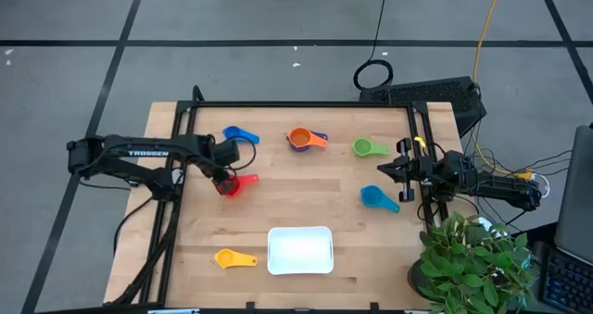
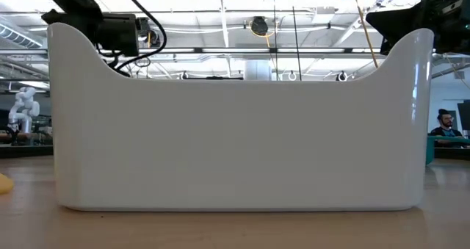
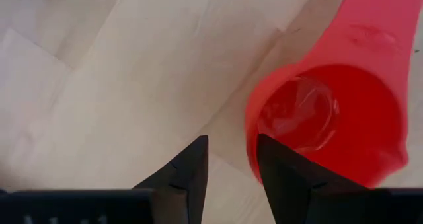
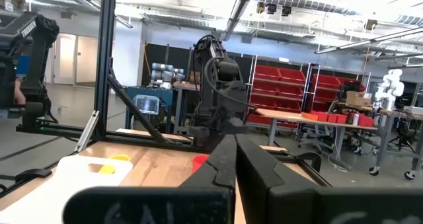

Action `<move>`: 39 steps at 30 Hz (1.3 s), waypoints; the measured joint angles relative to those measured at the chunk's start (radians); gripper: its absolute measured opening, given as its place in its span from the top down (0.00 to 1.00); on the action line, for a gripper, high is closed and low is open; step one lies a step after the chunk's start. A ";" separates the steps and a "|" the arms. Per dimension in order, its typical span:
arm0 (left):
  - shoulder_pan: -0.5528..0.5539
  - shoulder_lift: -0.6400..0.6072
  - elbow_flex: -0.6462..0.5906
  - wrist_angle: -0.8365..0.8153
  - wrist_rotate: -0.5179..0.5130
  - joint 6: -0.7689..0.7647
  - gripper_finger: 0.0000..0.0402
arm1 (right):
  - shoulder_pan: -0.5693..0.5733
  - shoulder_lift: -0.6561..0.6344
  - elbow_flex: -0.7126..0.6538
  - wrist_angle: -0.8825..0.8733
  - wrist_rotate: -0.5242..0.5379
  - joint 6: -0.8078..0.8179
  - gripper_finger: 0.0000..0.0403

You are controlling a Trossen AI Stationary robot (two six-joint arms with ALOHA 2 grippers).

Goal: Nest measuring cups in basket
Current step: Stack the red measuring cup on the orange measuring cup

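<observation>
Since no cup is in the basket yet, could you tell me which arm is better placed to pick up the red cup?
Left. Its gripper is right at the red cup, while the right gripper waits at the table's right side.

The bench (image 1: 306, 203) is pale wood planks, bordered by a black metal frame (image 1: 296, 105), and stands on a grey floor (image 1: 232, 18) marked with dark tape lines. A leafy green plant (image 1: 473, 258) sits at the bench's near right corner. A black cable loop (image 1: 372, 74) and a yellow cable (image 1: 484, 27) lie on the floor beyond the far edge. The room behind is an open workshop with bright ceiling lights (image 2: 220, 14), red storage bins (image 4: 284, 85) on shelving, and tables (image 4: 310, 118). A person (image 2: 445, 124) sits at the far right.
</observation>
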 joint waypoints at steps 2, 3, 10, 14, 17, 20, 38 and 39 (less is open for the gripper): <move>0.000 0.000 -0.013 0.027 0.000 -0.005 0.68 | 0.000 0.000 0.000 0.000 0.000 0.000 1.00; 0.000 0.000 -0.017 0.033 0.002 -0.005 0.68 | 0.000 0.000 0.000 0.000 0.000 0.000 1.00; 0.000 0.000 -0.056 0.146 0.034 -0.004 0.68 | 0.000 0.000 0.000 0.000 0.000 0.000 1.00; -0.001 0.001 -0.076 0.195 0.078 -0.005 0.70 | 0.000 0.000 0.000 0.000 0.000 0.000 1.00; 0.000 0.001 -0.076 0.196 0.076 -0.010 0.80 | 0.000 0.000 0.000 0.000 0.000 0.000 1.00; 0.005 0.001 -0.075 0.195 0.076 -0.010 0.96 | 0.000 0.000 0.000 0.000 0.000 0.000 1.00; 0.079 0.003 0.382 0.137 0.102 0.309 0.98 | 0.000 0.000 0.000 0.000 0.000 0.000 1.00; 0.088 0.012 0.408 0.137 0.103 0.335 0.98 | 0.000 0.000 0.000 0.000 0.000 0.000 1.00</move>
